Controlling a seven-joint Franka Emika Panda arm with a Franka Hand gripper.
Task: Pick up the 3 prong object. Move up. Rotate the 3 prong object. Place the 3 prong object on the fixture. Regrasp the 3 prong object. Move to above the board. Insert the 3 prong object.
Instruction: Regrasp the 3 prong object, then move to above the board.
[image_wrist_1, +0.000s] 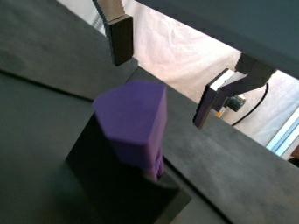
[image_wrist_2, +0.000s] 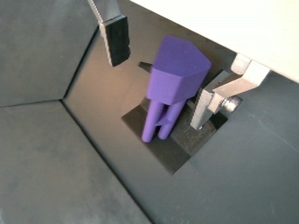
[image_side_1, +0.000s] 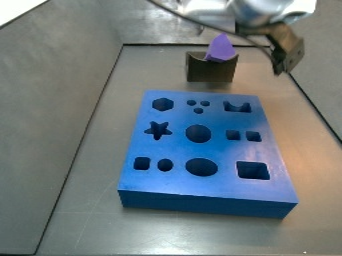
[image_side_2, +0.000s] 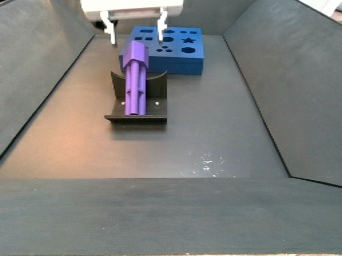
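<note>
In a side view the 3 prong object (image_side_2: 136, 72) is seen standing upright on the fixture (image_side_2: 138, 108), leaning against the fixture's raised back, with the gripper (image_side_2: 134, 38) directly above its top end. The fingers (image_side_2: 107, 33) are spread wide, one on each side of the purple piece and clear of it, so nothing is held. In both wrist views the same gap is shown: the piece (image_wrist_2: 170, 85) rises between a dark pad (image_wrist_2: 117, 40) and the opposite silver plate (image_wrist_2: 211, 103), touching neither, with its prongs pointing down toward the fixture's base. The board (image_side_1: 201, 150) lies flat on the grey floor (image_side_1: 80, 130), just beside the fixture (image_side_1: 210, 68), its cut-outs unfilled.
</note>
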